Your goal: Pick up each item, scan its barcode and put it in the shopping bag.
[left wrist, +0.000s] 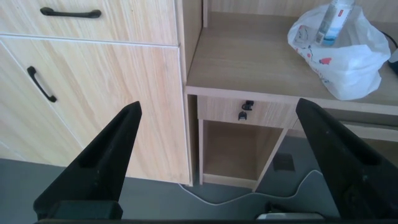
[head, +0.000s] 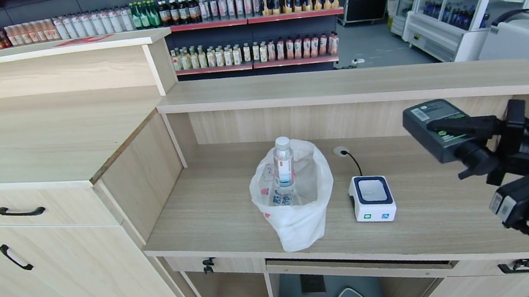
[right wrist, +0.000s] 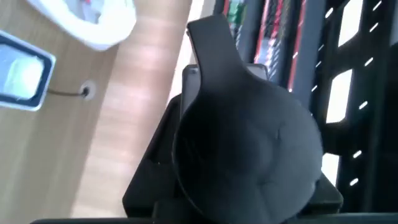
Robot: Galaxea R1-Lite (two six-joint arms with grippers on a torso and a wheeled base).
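Shop counter (head: 212,208), right gripper (head: 462,140) clamping dark box (head: 428,137) above it, left gripper (left wrist: 219,104) splayed, empty

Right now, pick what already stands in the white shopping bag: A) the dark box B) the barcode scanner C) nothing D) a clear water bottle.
D: the clear water bottle stands upright inside the shopping bag, the barcode scanner sits beside it on the counter, and the dark box is in the right hand.
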